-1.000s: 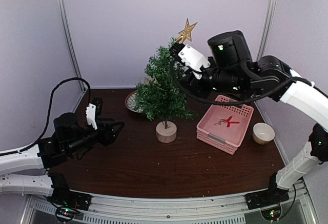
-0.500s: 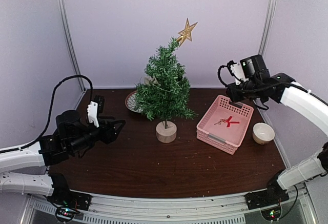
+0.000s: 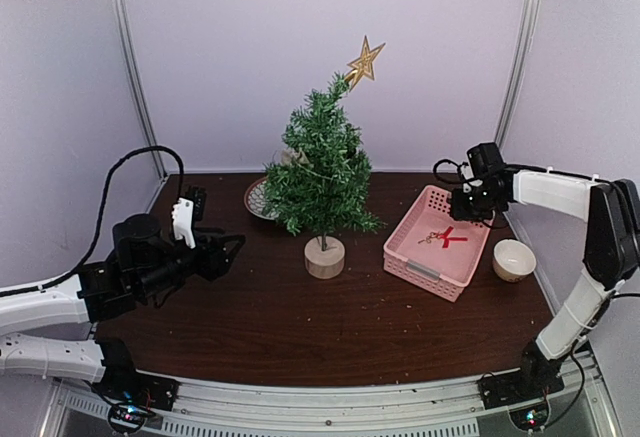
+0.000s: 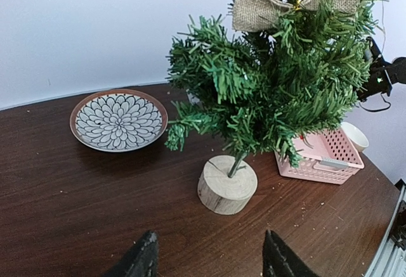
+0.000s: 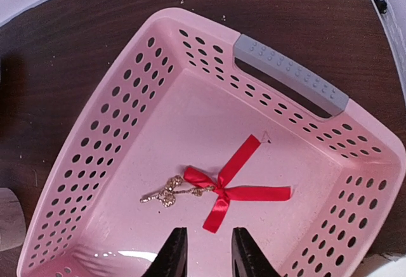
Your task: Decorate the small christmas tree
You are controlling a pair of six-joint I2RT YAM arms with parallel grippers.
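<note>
Leaves the small christmas tree (image 3: 320,172) upright mid-table, gold star (image 3: 365,60) on top, and now hangs over the pink basket (image 5: 127,80) with the right gripper (image 5: 206,255) narrowed but empty above the red bow (image 5: 222,191), likely the next trim, the left gripper (image 4: 212,257) half open, empty, idle.

Left pincer (image 4: 209,256) half-open, raised; right pincer (image 5: 208,255) narrowly parted, empty, aloft

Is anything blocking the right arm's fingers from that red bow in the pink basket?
Nothing visible does. The right fingers hang straight above the red bow, which lies uncovered on the floor of the open pink basket. A gold ornament lies beside it, not over it.
</note>
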